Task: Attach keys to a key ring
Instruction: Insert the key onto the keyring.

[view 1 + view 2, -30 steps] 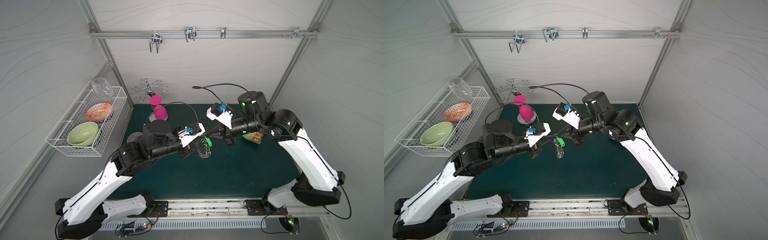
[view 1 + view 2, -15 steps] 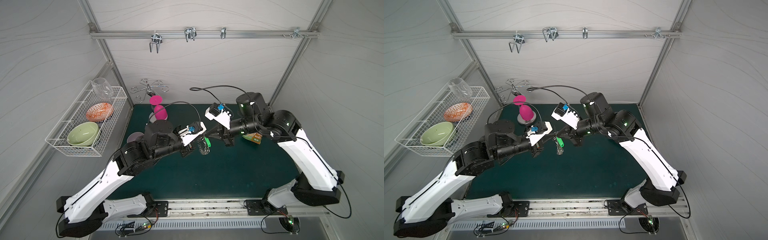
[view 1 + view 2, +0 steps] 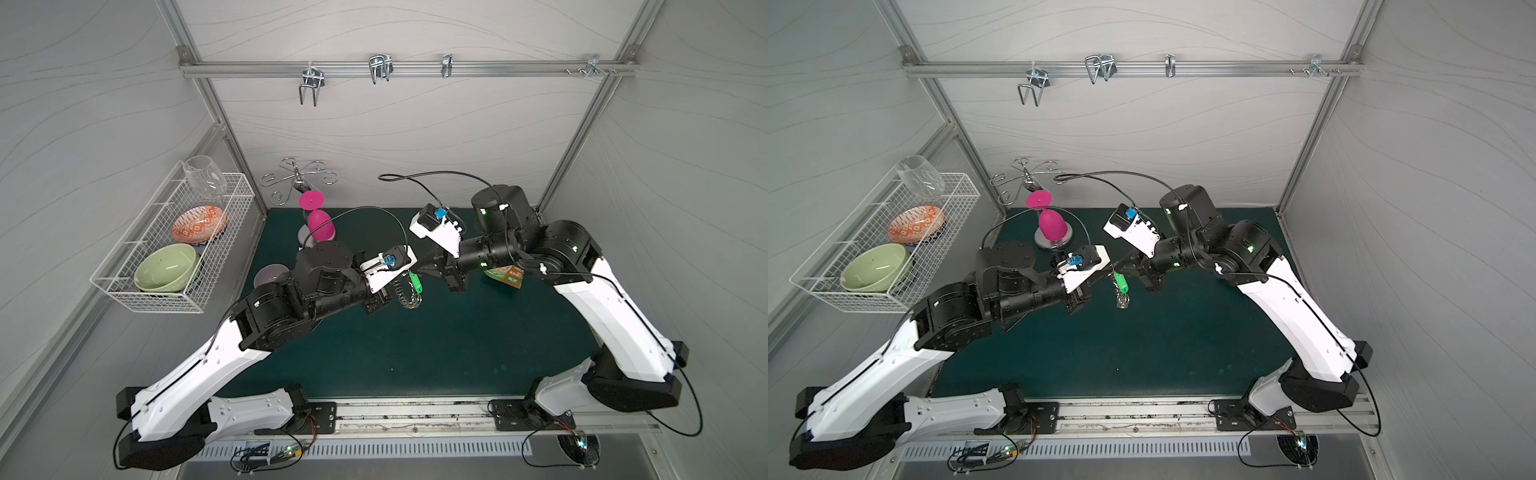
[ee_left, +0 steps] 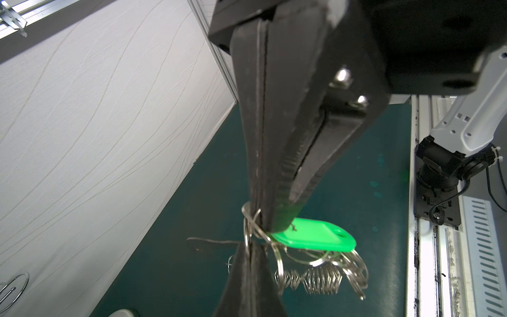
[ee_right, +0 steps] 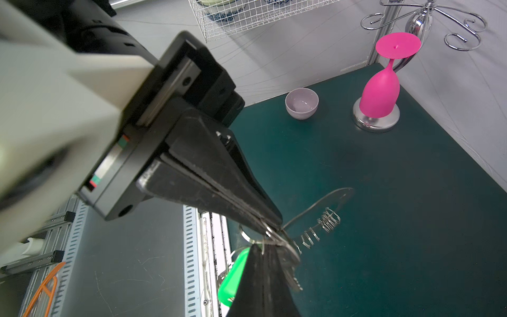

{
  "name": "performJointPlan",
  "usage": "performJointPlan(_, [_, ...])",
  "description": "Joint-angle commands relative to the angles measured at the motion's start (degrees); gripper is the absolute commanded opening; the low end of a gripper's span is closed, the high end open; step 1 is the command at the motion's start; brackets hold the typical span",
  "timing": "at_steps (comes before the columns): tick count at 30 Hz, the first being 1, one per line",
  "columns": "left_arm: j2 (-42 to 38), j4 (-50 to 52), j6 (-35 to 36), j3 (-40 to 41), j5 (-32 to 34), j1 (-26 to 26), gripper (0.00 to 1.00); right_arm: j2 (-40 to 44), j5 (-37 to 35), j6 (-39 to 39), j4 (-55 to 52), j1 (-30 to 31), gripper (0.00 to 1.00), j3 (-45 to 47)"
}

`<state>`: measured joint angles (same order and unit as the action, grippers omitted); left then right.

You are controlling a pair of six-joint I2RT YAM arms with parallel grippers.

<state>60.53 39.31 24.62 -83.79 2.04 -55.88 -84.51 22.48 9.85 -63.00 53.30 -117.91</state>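
Both hands meet tip to tip in mid-air over the bench [image 3: 436, 353]. Left hand [image 5: 274, 222] closed, pinching one end of the key ring [image 5: 346, 192]. The grey plate's long axis runs straight out from those tips, and wire rings [image 4: 321, 280] dangle off its rim. Right hand [image 4: 275, 221] closed on the wire ring of the green key [image 4: 315, 236]. Key's long axis points away from the tips toward the front rail [image 4: 425, 164], slotted end outermost, just above the rings.
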Motion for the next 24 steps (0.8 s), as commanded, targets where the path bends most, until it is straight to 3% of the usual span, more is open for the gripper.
performJointPlan(1, [-0.11, -4.56, 1.81, -3.51, -0.24, -1.45, 0.0, -1.05, -0.94, -0.78, 1.3, 0.49, 0.0, -0.74])
performJointPlan(24, [0.64, -2.6, 5.78, -4.96, 3.12, -2.37, 0.0, -2.44, -1.89, -1.04, -0.34, 1.11, 0.0, -1.98])
